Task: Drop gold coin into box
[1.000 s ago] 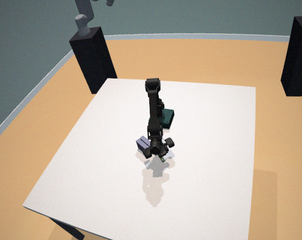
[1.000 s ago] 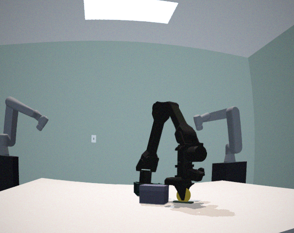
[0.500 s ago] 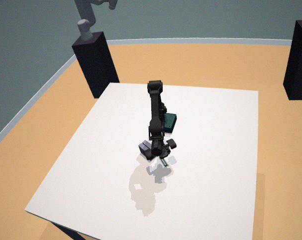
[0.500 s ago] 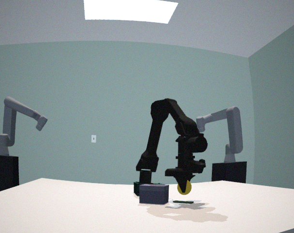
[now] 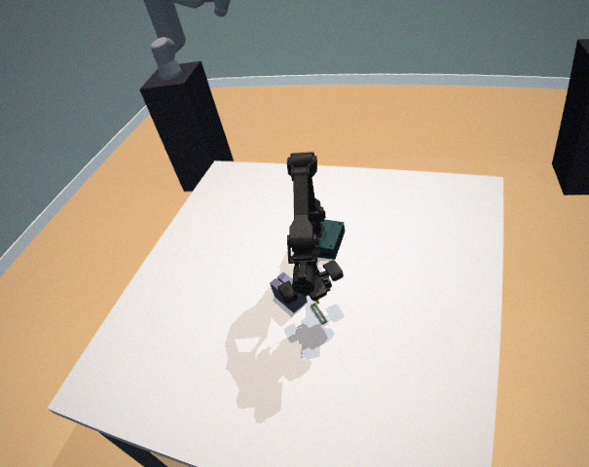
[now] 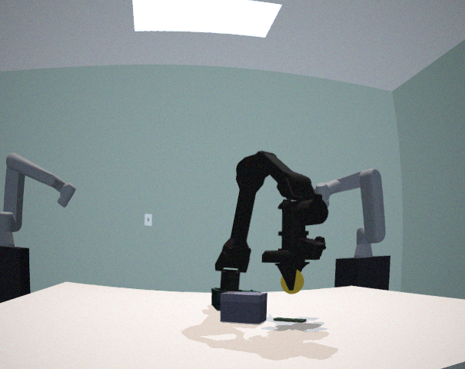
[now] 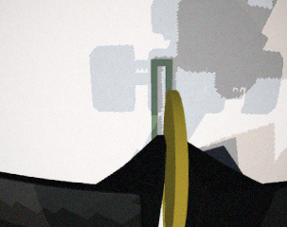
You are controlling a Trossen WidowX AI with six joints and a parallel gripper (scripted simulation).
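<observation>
The thin round gold coin (image 6: pixel 292 282) hangs in the air above the white table top (image 6: pixel 105 329). It stands on its edge, and its lower half sticks out below the black gripper (image 6: pixel 291 282). The jaws are shut tight on the coin, one on each flat side, as the wrist view shows (image 7: pixel 175 180).

Right under the coin lies the flat dark-green holder (image 6: pixel 289 319) on the table. The coin does not touch it. In the wrist view the holder (image 7: pixel 160 95) looks like a thin green frame with a pale strip inside.

Just beside the holder stands the closed grey box (image 6: pixel 243 306). The coin is off to one side of the box, not over it.

The black robot arm (image 6: pixel 244 206) bends up high and reaches down to the gripper.
</observation>
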